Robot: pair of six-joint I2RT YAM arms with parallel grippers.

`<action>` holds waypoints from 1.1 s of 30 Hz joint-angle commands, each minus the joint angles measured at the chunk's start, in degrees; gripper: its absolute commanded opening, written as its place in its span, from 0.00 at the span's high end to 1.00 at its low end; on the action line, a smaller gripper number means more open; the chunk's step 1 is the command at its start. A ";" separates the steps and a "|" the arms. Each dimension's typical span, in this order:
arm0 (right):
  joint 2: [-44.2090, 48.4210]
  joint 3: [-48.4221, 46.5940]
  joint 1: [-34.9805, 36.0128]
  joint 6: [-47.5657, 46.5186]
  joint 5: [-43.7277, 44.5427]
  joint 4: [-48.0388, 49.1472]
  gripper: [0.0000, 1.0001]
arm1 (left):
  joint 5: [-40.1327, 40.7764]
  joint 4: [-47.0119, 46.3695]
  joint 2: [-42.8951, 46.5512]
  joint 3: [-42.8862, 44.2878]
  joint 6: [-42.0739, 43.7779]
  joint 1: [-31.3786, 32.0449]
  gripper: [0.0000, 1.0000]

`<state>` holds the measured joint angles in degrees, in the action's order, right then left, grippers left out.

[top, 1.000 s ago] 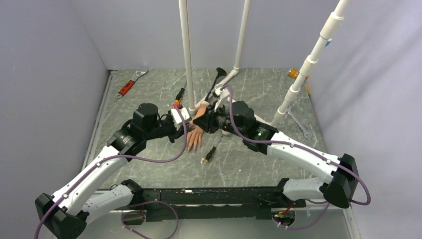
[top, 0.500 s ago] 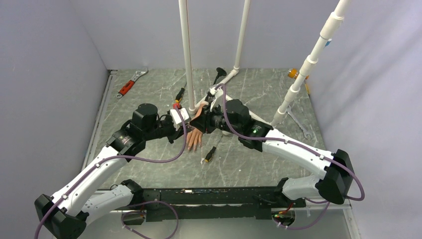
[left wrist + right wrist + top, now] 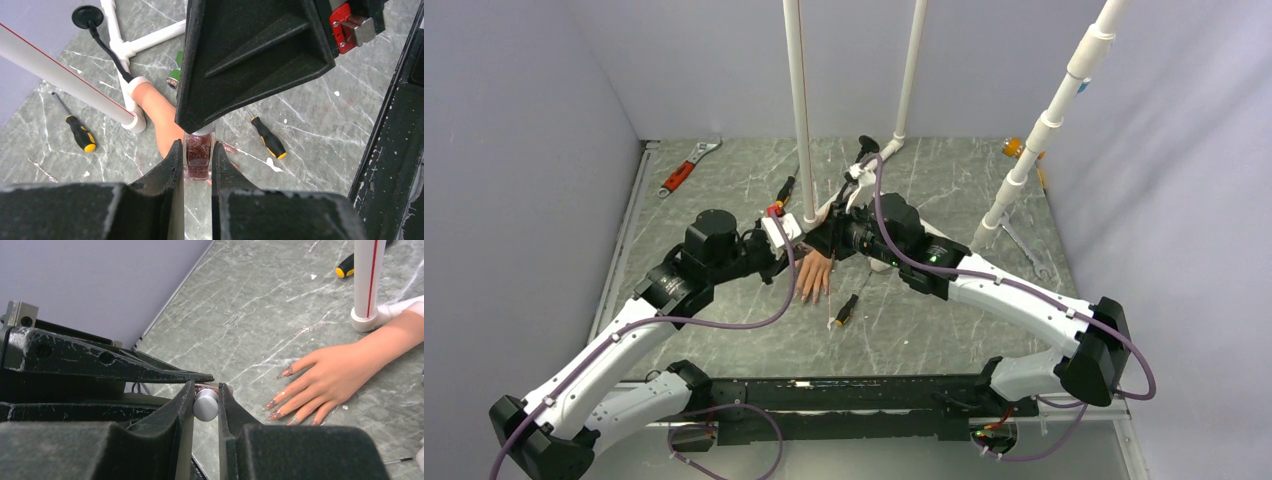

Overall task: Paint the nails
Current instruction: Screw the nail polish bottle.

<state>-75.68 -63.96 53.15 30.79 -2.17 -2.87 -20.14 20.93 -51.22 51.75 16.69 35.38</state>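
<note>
The peach mannequin hand (image 3: 340,374) lies palm down on the marble table, with its fingers towards the arms' bases (image 3: 814,274). Its nails (image 3: 285,373) are pointed and smeared with dark red. My left gripper (image 3: 198,150) is shut on a small glass bottle of dark red polish (image 3: 198,159), held well above the hand. My right gripper (image 3: 206,387) is shut on the bottle's silver cap (image 3: 206,405). The two grippers meet nose to nose over the back of the hand (image 3: 809,240). In the left wrist view the right gripper's black body (image 3: 250,55) hides most of the hand.
Three white pipe posts (image 3: 800,110) (image 3: 908,70) (image 3: 1044,125) stand behind the hand. Black-and-yellow screwdrivers lie near it (image 3: 847,309) (image 3: 80,133). A red-handled wrench (image 3: 686,168) lies at the back left and a steel spanner (image 3: 1024,250) at the right.
My right arm has turned slightly, keeping its gripper up against the left gripper and the bottle. The left gripper has shifted slightly. Both grippers have stayed shut.
</note>
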 commanded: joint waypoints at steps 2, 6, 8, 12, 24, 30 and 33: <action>-0.95 -2.85 0.33 5.59 7.05 -7.22 1.00 | 4.88 -5.37 2.63 0.24 -0.69 -0.13 1.00; -2.06 -4.80 1.37 6.74 9.11 -9.07 0.99 | 5.59 -5.72 3.07 -0.06 -0.64 -0.18 1.00; -2.07 -5.47 1.73 6.58 9.18 -9.54 0.96 | 5.64 -5.59 2.82 0.07 -0.60 -0.15 1.00; 0.22 -5.85 1.84 4.55 7.16 -8.44 0.53 | 5.64 -5.49 2.74 0.12 -0.52 -0.13 1.00; 11.59 -1.70 1.08 -7.28 1.83 -3.64 0.20 | 2.90 -6.06 3.60 -0.36 -0.69 -0.14 1.00; 20.56 4.67 0.57 -19.15 -9.38 2.34 0.21 | -8.70 -6.83 3.86 -0.41 -2.39 -0.70 1.00; 22.73 6.93 0.19 -23.32 -14.42 5.19 0.23 | -17.63 -8.01 3.17 -0.10 -4.16 -1.76 1.00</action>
<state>-55.29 -59.57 53.76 16.67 -7.42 -4.62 -24.45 17.28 -48.51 51.31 15.27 34.76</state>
